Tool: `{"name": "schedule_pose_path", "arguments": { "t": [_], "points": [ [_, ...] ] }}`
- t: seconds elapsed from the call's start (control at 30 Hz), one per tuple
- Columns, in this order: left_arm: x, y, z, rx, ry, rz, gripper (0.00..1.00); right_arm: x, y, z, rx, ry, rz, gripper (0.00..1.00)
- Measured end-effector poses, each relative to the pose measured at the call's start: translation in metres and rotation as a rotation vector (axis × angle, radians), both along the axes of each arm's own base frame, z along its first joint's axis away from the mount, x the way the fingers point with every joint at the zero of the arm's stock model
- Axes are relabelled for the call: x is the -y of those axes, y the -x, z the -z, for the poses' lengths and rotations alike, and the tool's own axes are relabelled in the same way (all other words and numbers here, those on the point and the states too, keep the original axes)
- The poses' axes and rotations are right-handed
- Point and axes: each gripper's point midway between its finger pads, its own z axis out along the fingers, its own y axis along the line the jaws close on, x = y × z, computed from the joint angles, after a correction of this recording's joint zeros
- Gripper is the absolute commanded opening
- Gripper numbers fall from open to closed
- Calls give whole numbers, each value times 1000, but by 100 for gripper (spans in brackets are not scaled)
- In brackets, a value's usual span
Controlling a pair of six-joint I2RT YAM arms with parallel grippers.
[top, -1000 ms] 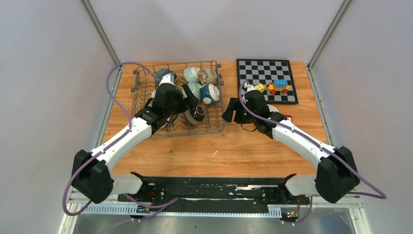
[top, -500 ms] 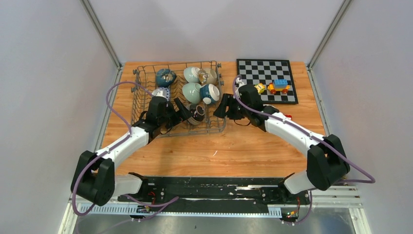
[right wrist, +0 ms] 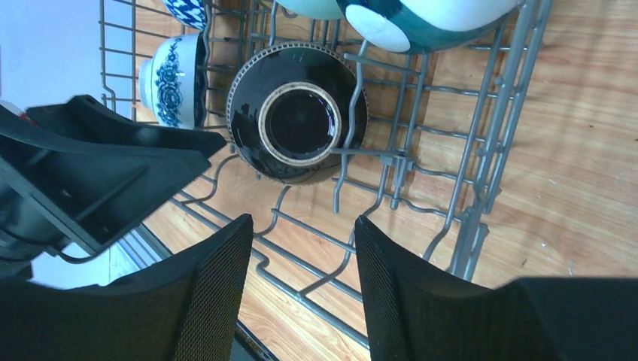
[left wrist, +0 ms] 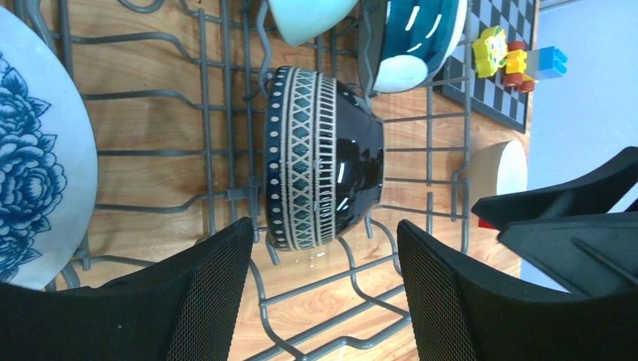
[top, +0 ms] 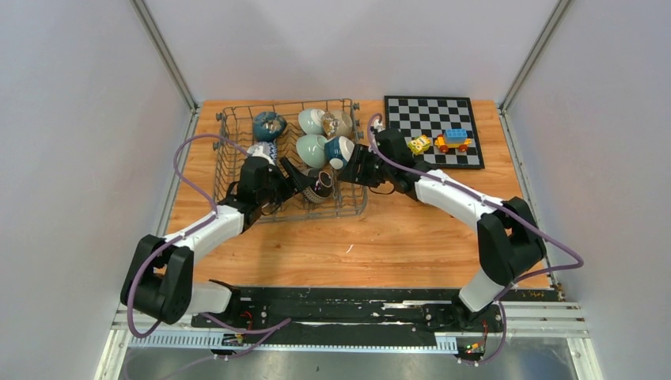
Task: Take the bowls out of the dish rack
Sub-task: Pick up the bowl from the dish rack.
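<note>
The grey wire dish rack [top: 285, 103] stands at the back left and holds several bowls. A dark teal patterned bowl [top: 320, 184] rests on its side among the front prongs. It also shows in the left wrist view [left wrist: 323, 158] and the right wrist view [right wrist: 297, 124]. My left gripper [top: 297, 178] is open and empty just left of it [left wrist: 323, 248]. My right gripper [top: 348, 170] is open and empty at the rack's right side, facing the bowl's foot [right wrist: 301, 241]. A blue-and-white bowl [left wrist: 37, 165], a teal-and-white bowl [top: 340, 150] and pale green bowls [top: 311, 120] sit further back.
A black-and-white chessboard [top: 431, 131] with toy blocks [top: 453, 140] lies at the back right. A beige bowl [left wrist: 496, 169] stands on the table just right of the rack. Rack wires and prongs [right wrist: 353, 158] run between my fingers and the dark bowl.
My right gripper has moved left from the table to the rack's right edge, towards the dark bowl. My left gripper has come down to beside that bowl.
</note>
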Motion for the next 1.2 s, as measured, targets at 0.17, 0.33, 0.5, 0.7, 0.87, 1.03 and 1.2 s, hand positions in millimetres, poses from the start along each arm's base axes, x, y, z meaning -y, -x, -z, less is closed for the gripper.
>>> {"name": "schedule_pose_path", "arguments": {
  "t": [0.17,0.33,0.5,0.7,0.87,1.03,1.2],
  "points": [
    [-2,1,14,-29,6,-8,70,-8,-11,0,-15,-11,13,44],
    [-3,-1,17,-31,19,-8,68,-16,-21,9,-42,-10,23,37],
    [0,-4,19,-26,38,4,65,-24,-32,20,-63,-3,19,33],
    [6,-7,23,-26,56,25,61,-31,-38,27,-82,-3,5,31],
    [10,-8,24,-33,78,40,56,-34,-38,29,-90,-7,-6,30],
    [11,-8,22,-24,84,45,54,-35,-38,37,-107,1,-9,28],
    [12,-8,22,-24,87,50,51,-36,-38,38,-114,4,-12,27]
  ]
}}
